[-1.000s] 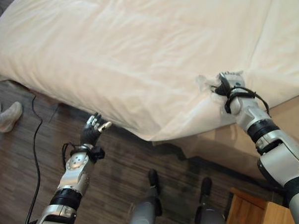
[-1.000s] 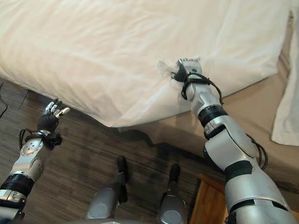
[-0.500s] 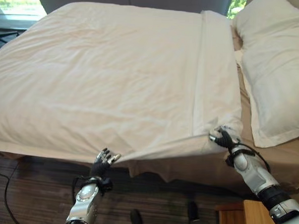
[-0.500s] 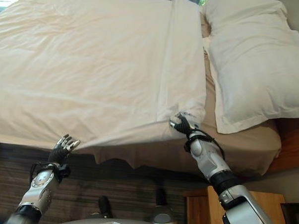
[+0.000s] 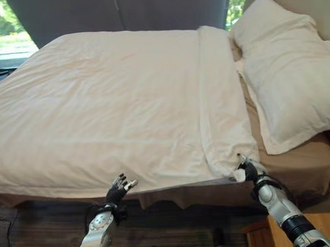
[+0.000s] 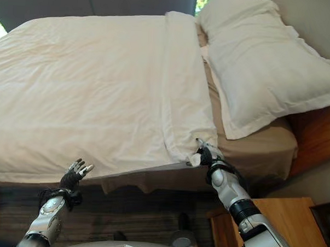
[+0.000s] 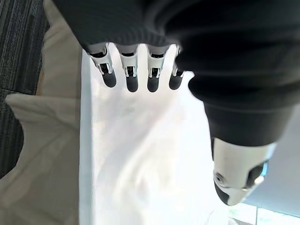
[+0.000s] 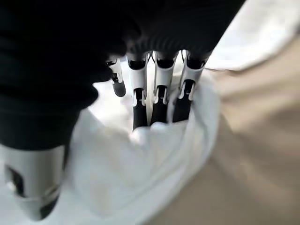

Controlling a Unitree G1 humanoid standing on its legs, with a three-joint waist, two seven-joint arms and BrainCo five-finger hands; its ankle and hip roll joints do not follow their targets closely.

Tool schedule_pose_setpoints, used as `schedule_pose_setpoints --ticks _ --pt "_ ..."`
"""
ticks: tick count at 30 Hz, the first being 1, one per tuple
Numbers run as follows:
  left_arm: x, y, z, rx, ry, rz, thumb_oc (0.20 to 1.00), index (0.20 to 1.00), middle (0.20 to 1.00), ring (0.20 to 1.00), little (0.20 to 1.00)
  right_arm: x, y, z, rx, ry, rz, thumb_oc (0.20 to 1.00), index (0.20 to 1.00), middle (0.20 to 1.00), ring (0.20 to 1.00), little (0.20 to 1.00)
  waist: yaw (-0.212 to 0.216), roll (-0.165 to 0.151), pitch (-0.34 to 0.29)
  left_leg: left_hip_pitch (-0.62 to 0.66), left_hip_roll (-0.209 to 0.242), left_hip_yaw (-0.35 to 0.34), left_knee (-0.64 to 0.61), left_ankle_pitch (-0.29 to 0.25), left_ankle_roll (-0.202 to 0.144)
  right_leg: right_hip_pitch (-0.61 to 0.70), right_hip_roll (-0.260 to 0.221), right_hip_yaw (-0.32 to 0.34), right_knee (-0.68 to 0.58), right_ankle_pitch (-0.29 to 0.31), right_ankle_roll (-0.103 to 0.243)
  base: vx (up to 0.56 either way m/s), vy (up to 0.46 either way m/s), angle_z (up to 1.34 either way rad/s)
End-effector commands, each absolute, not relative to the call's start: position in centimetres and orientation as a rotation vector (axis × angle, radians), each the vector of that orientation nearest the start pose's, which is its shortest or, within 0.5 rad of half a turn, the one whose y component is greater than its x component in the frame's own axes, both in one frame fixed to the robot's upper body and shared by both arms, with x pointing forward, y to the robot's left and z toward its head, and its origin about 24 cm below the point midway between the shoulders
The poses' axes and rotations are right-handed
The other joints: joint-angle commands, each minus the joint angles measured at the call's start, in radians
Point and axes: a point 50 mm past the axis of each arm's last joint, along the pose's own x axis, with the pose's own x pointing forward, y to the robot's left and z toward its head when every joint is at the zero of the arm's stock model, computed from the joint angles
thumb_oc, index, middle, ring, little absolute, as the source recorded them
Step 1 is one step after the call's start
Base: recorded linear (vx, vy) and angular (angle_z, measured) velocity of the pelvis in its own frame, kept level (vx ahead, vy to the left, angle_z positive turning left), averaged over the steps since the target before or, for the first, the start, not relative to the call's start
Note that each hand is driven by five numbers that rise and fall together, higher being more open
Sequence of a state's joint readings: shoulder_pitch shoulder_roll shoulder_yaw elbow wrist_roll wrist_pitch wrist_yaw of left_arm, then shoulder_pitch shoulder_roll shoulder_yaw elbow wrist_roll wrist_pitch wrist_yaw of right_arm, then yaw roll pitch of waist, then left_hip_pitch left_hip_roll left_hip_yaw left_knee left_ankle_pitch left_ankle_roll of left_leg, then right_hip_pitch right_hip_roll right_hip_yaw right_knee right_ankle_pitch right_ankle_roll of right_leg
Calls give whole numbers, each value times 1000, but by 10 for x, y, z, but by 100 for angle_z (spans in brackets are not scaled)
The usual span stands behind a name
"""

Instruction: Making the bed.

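1. The right hand (image 6: 206, 155) has its fingers spread open at the white duvet (image 5: 116, 105). It has let go of the duvet's near corner, the one on the pillow side.
2. That corner is the end of the folded-back band (image 5: 223, 104) of the duvet. The band runs in a long line from the hand away across the bed, just beside the pillow (image 5: 285, 68).
3. Between the band and the pillow, a strip of tan sheet (image 5: 295, 162) shows. The pillow lies past the corner, toward the head of the bed.
4. The left hand (image 5: 120, 188) is spread wide and holds nothing. It floats just beside the duvet's near edge, well apart from the corner, on the side away from the pillow.
5. The duvet's near edge runs from the corner along to the left hand.
6. I think the duvet is almost flat now. The right hand is the nearer one to the corner, so it should pull or lay that corner straight.
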State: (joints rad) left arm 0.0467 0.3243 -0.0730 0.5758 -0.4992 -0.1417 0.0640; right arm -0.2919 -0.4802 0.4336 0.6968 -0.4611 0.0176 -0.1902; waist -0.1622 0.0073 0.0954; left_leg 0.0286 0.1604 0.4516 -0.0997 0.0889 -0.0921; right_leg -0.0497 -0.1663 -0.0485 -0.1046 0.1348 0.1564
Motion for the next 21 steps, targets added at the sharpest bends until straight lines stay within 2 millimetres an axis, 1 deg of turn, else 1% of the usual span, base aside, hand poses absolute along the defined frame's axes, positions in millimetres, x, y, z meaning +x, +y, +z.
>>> schedule_pose_setpoints --ticks 1,4,5,6,9,10,11,12,13,14,16,17,19,20,21 --pt "222 256 -47 -70 369 262 1000 1000 1000 1000 1000 270 -241 -50 -1211 507 119 1000 1000 1000 1000 1000 27 -73 18 62 57 -21 12 -19 -38 -16 -46 -50 17 -11 25 11 -52 -7" --pt "217 259 -48 -66 385 260 1000 1000 1000 1000 1000 252 -255 -67 -1198 628 100 1000 1000 1000 1000 1000 33 -88 11 66 64 -29 12 -17 -40 -3 -40 -64 17 -11 23 2 -16 -2" --pt "217 259 -48 -66 385 260 1000 1000 1000 1000 1000 252 -255 -67 -1197 628 100 1000 1000 1000 1000 1000 33 -89 11 66 64 -30 12 -17 -40 -3 -40 -65 17 -12 23 0 0 0" --pt "215 259 -50 -68 396 255 1000 1000 1000 1000 1000 246 -259 -72 -1209 675 100 1000 1000 1000 1000 1000 39 -94 8 66 67 -34 12 -17 -40 2 -39 -70 17 -12 22 0 0 0" --pt "211 258 -53 -65 418 243 1000 1000 1000 1000 1000 247 -262 -74 -1212 704 83 1000 1000 1000 1000 1000 45 -102 5 66 71 -39 12 -16 -40 7 -36 -77 17 -12 21 -9 -13 6" --pt "208 258 -56 -56 437 227 1000 1000 1000 1000 1000 253 -262 -70 -1204 702 66 1000 1000 1000 1000 1000 50 -107 1 67 73 -39 12 -15 -41 11 -34 -80 17 -12 19 8 -3 6" --pt "208 258 -56 -56 436 227 1000 1000 1000 1000 1000 253 -262 -70 -1204 702 66 1000 1000 1000 1000 1000 50 -108 2 67 73 -39 12 -15 -41 12 -34 -80 17 -12 19 5 1 4" --pt "206 258 -57 -51 447 222 1000 1000 1000 1000 1000 267 -260 -59 -1186 653 35 1000 1000 1000 1000 1000 53 -113 -1 67 75 -38 12 -14 -42 15 -33 -81 17 -10 19 0 0 0" --pt "206 259 -57 -47 446 222 1000 1000 1000 1000 1000 271 -259 -55 -1179 635 29 1000 1000 1000 1000 1000 55 -115 -2 67 77 -37 12 -13 -43 15 -34 -82 17 -9 19 0 0 0" --pt "207 259 -57 -47 446 222 1000 1000 1000 1000 1000 272 -258 -55 -1179 635 29 1000 1000 1000 1000 1000 54 -115 -1 67 77 -38 12 -13 -43 15 -34 -83 17 -9 19 0 0 0" --pt "207 260 -55 -37 441 217 1000 1000 1000 1000 1000 285 -255 -43 -1159 581 10 1000 1000 1000 1000 1000 57 -119 -3 66 79 -36 12 -12 -45 15 -35 -84 17 -7 20 -2 16 1" --pt "208 262 -53 -26 435 214 1000 1000 1000 1000 1000 296 -251 -32 -1127 535 -2 1000 1000 1000 1000 1000 59 -121 -5 68 80 -35 12 -11 -46 16 -36 -84 17 -5 20 1 36 2" --pt "208 264 -51 -17 429 215 1000 1000 1000 1000 1000 307 -245 -18 -1065 468 -18 1000 1000 1000 1000 1000 59 -124 -8 69 82 -32 12 -10 -46 17 -36 -85 17 -3 20 2 17 0" --pt "208 264 -51 -17 430 214 1000 1000 1000 1000 1000 307 -245 -18 -1064 469 -18 1000 1000 1000 1000 1000 60 -124 -8 70 82 -32 12 -10 -47 17 -37 -85 17 -3 20 0 0 0" --pt "208 265 -51 -13 430 219 1000 1000 1000 1000 1000 311 -241 -11 -1027 431 -24 1000 1000 1000 1000 1000 58 -128 -10 70 82 -32 12 -10 -47 18 -36 -83 17 -3 20 0 0 0"
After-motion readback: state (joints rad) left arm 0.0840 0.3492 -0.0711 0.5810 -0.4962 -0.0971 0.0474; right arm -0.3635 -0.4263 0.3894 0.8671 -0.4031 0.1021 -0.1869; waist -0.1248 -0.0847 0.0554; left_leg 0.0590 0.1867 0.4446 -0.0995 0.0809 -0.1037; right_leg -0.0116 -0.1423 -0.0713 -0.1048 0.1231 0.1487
